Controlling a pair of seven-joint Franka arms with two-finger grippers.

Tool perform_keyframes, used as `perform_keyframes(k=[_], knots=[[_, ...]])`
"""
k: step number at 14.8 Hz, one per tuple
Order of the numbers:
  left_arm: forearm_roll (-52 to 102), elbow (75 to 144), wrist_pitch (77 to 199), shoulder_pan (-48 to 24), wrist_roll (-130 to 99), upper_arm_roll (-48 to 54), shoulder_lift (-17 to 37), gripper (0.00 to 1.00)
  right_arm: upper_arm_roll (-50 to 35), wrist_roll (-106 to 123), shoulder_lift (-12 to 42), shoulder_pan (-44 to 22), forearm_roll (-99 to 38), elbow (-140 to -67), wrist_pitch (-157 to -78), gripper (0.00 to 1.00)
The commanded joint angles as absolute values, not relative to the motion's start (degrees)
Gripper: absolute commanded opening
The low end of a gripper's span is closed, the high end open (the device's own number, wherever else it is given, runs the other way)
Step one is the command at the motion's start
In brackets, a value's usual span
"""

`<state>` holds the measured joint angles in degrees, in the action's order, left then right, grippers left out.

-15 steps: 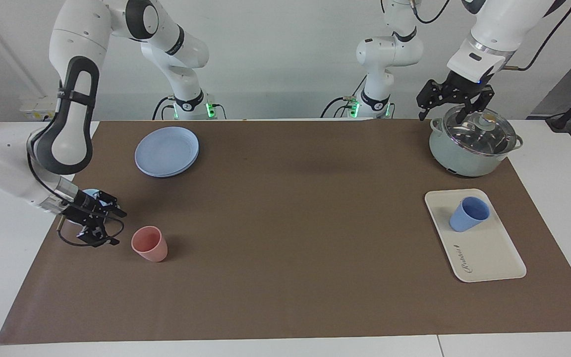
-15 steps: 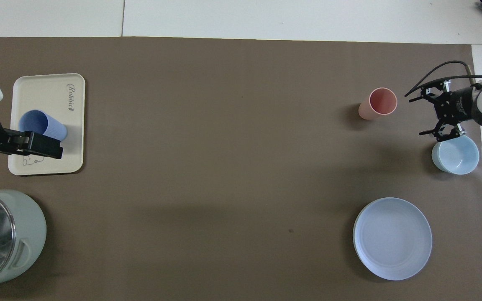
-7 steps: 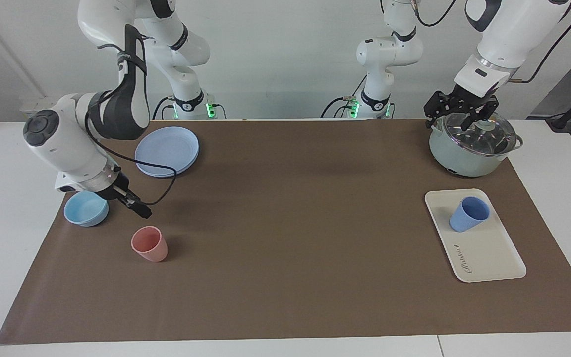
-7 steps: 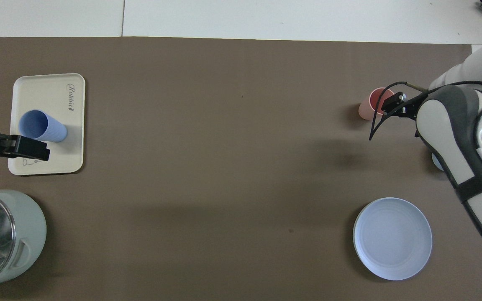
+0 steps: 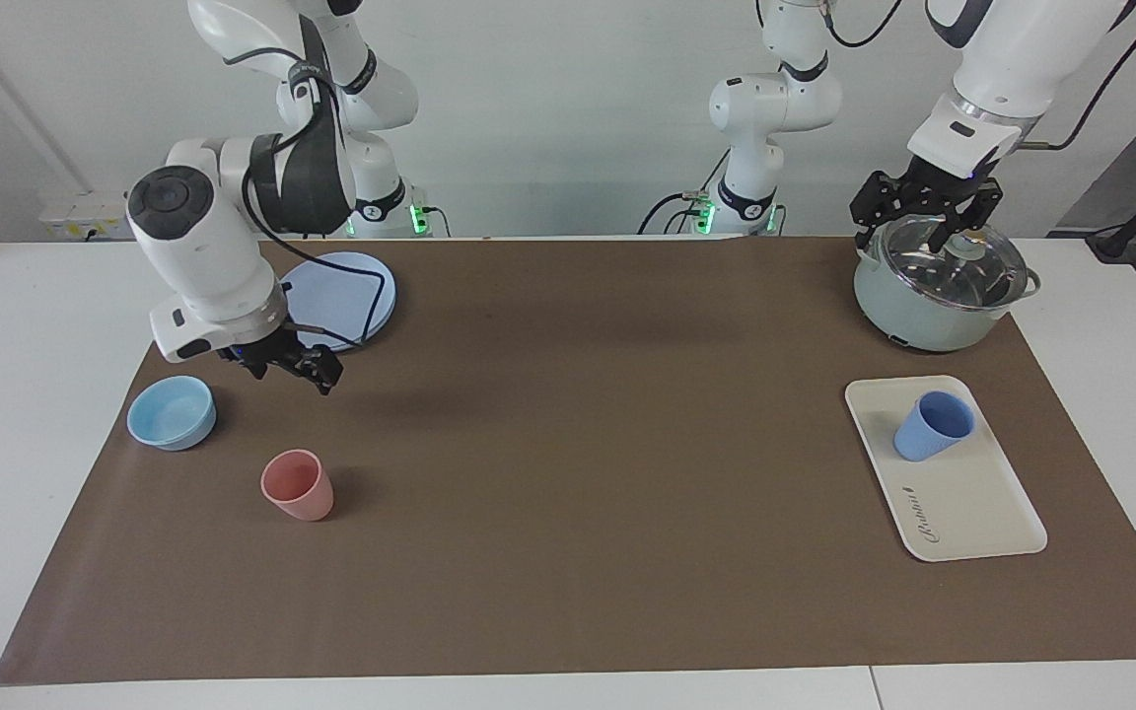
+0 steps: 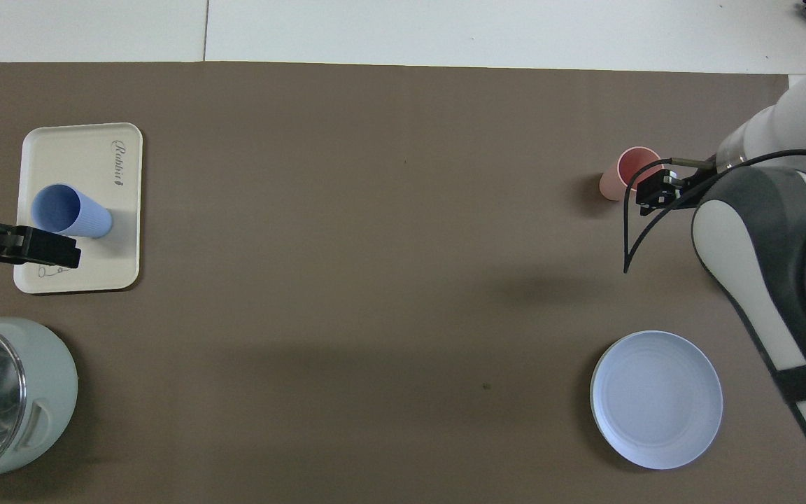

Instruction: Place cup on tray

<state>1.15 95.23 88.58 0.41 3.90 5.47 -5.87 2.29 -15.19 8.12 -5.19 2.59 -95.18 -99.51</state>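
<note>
The periwinkle-blue cup stands upright on the cream-white tray, at the tray's end nearer the robots, toward the left arm's end of the table. Cup and tray also show in the overhead view. My left gripper is open and empty, raised over the tray and apart from the cup; in the overhead view it overlaps the tray's near edge. My right gripper hangs over the mat near the pink cup, and it holds nothing that I can see.
A pale green pot with a glass lid stands nearer the robots than the tray. A salmon-pink cup, a light-blue bowl and a round blue plate are toward the right arm's end.
My right arm has swung up and toward the robots, from low beside the bowl and pink cup to above the mat near the pink cup. My left gripper stayed at about the same height. The cup stayed put.
</note>
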Motion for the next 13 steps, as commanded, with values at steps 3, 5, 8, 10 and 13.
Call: perform_keyframes(k=[3, 5, 8, 10, 13], knots=[[1.1, 95.2, 88.2, 7.3, 2.5, 13.4, -6.3, 1.0, 2.1, -12.7, -1.6, -5.1, 2.9, -98.3, -97.5, 1.0], [1.5, 95.1, 88.1, 5.3, 2.4, 11.9, -6.2, 1.0, 2.3, -12.7, -1.8, -4.7, 1.0, -96.4, -97.2, 1.0], [3.3, 91.6, 87.0, 3.5, 2.4, 7.7, -4.0, 1.0, 2.5, -11.6, -3.1, -4.4, 1.0, -96.3, -95.5, 1.0], [3.0, 91.9, 87.7, 3.3, 2.1, 8.0, -3.9, 1.0, 2.6, -7.8, -3.3, -3.3, 0.0, -96.2, -94.3, 1.0], [3.0, 93.2, 87.4, 3.3, 2.3, 8.0, -4.6, 1.0, 2.6, -6.3, -2.9, -3.3, -1.1, -95.8, -95.4, 1.0]])
